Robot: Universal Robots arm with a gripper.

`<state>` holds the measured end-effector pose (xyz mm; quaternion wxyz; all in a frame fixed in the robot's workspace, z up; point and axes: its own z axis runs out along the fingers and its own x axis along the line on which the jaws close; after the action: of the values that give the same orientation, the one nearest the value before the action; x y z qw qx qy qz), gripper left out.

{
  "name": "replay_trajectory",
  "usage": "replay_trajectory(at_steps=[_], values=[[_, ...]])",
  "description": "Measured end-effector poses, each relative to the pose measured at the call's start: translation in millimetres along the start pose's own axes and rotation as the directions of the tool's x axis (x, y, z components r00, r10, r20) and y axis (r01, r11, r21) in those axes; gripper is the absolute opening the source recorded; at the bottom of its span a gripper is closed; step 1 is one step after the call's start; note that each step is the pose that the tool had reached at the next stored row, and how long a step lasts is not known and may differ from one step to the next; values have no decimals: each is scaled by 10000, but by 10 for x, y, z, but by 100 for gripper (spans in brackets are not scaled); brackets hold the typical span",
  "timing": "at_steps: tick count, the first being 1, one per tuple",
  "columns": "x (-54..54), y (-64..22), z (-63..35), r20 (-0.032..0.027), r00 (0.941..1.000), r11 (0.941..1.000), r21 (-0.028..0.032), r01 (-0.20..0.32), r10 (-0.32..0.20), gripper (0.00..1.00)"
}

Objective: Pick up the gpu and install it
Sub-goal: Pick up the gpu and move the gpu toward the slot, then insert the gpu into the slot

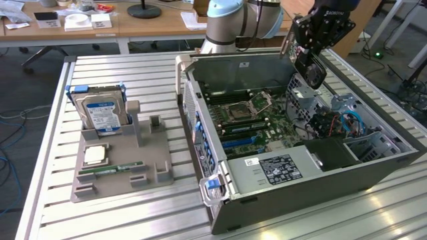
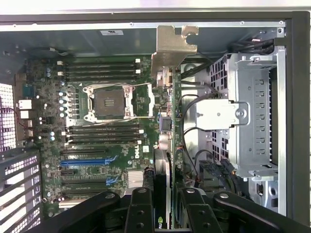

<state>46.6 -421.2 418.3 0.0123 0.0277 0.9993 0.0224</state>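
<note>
The gpu (image 1: pixel 310 67) is held upright between the jaws of the gripper (image 1: pixel 313 47), closed on it, at the exterior view's upper right, above the open case (image 1: pixel 300 185) and its motherboard (image 1: pixel 253 120).

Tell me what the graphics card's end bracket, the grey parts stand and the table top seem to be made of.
The gpu bracket: bare bent sheet metal, dull pale sheen. The parts stand: likely matte grey plastic, no glare. The table top: apparently aluminium slats, ribbed, with bright reflections.

The gripper (image 1: pixel 305 50) holds the gpu (image 1: pixel 311 70) above the computer case (image 1: pixel 300 195), with the parts tray (image 1: pixel 117 176) to the exterior view's left.
</note>
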Motion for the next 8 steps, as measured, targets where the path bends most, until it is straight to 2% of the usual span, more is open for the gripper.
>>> replay_trajectory(at_steps=[8], values=[[-8,0,0,0,10000,10000,0,-1,1,26]])
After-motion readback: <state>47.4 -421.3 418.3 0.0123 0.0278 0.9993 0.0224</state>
